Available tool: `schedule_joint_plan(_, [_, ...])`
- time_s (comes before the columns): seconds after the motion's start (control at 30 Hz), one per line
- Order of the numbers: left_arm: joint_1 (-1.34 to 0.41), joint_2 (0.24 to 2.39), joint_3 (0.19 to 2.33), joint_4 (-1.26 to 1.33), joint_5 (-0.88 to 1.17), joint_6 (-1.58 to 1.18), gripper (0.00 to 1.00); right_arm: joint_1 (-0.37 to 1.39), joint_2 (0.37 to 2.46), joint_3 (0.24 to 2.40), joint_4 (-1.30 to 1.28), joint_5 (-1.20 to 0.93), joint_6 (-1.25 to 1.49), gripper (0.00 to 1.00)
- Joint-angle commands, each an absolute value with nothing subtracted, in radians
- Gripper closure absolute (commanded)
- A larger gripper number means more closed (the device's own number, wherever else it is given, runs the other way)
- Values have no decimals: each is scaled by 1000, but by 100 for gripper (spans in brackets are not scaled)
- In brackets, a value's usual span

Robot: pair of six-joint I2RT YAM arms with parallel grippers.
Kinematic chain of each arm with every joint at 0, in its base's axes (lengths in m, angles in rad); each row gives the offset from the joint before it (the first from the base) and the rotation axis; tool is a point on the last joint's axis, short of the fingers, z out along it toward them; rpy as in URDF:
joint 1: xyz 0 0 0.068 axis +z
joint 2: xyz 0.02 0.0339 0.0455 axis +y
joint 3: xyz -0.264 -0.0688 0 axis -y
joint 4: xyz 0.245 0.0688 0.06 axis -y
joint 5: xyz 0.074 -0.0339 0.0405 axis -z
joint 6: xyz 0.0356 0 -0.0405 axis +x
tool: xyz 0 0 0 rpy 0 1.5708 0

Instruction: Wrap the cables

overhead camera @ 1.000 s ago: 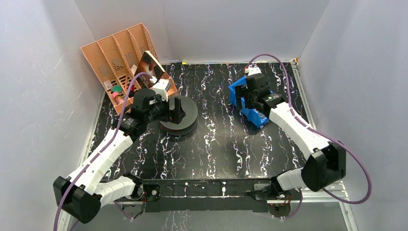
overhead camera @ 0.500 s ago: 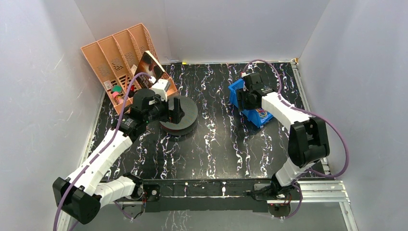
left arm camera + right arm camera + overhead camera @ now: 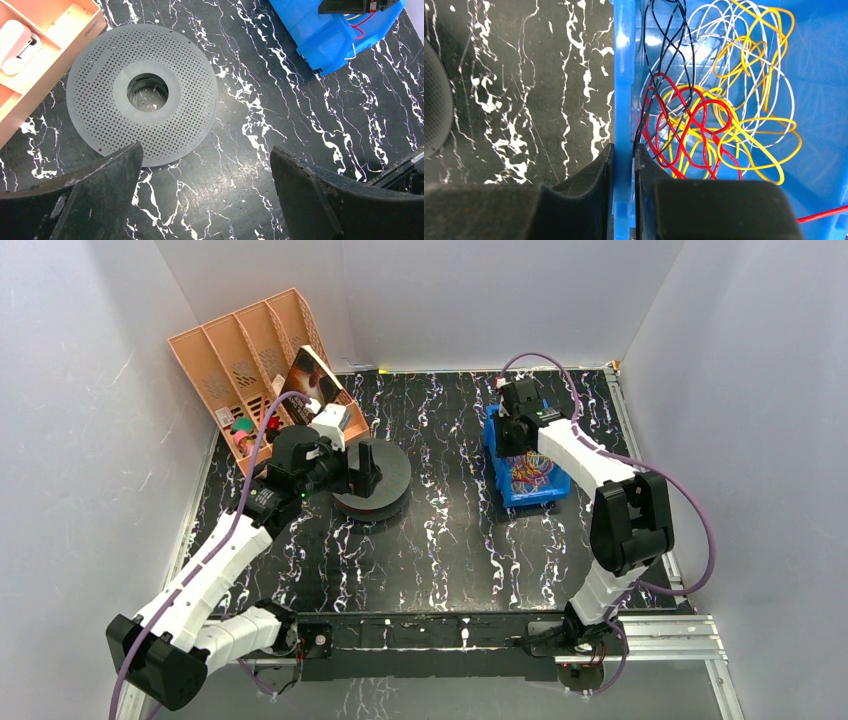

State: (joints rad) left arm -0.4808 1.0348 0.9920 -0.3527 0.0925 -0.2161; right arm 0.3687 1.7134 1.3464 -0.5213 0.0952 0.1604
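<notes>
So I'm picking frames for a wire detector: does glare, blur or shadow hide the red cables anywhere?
Right wrist: red cables sharp, mild glare on the blue bin around them. Top external: even light, but the cables are too small to separate. Left wrist: sharp, only a red snippet visible at the bin's edge.

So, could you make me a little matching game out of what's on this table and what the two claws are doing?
Things:
1. red cables
2. perforated spool
3. right gripper
4. left gripper

Places or states:
A. open, above the marbled table
B. tangled with yellow, white and black wires inside the blue bin
C. shut on the blue bin's wall
D. lying flat beside the orange organizer

Pairs: 1-B, 2-D, 3-C, 4-A
</notes>
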Motion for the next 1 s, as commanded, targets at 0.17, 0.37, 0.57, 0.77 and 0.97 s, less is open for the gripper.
schedule_joint_plan(0.17, [-481, 989, 988, -359, 84, -204, 2, 413, 1791, 1491, -485, 65, 369, 100])
schedule_joint_plan(0.37, [-482, 980, 987, -359, 83, -204, 2, 494, 1867, 1598, -475, 198, 484, 100])
schedule_joint_plan(0.57, [-482, 979, 985, -359, 83, -207, 2, 533, 1934, 1672, -464, 327, 605, 100])
schedule_joint_plan(0.77, [-481, 983, 985, -359, 85, -212, 2, 546, 1971, 1716, -445, 459, 648, 100])
schedule_joint_plan(0.97, [-481, 988, 984, -359, 83, -212, 2, 546, 2038, 1799, -480, 516, 635, 82])
